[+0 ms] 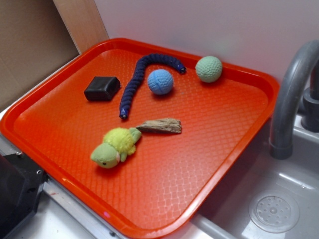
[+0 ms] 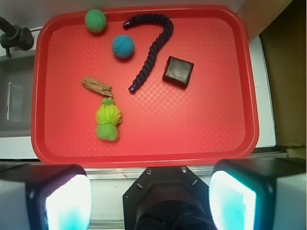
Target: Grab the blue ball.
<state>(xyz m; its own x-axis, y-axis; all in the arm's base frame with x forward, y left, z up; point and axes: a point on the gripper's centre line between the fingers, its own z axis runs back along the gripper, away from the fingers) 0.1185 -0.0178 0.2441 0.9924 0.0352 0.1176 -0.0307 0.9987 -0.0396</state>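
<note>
Approach not yet begun: the pincer (image 2: 144, 201) hangs wide open and empty at the wrist view's bottom. The ball (image 2: 123, 46) sits upper left on the tray (image 2: 230, 143), beside the rope (image 2: 152, 50); next, descend over it.

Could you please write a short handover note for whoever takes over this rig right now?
Gripper: open and empty, held high over the near edge of the red tray; the wrist view shows both fingers spread wide with nothing between them.

Blue ball: resting on the tray toward its far side, right beside the curved dark navy rope toy, with the green ball a little apart from it near the far rim.

Done: nothing yet; the ball is untouched.

Left: move over the blue ball, descend, close on it and lift. The rope lies close on one side, so I would watch finger clearance there.
</note>
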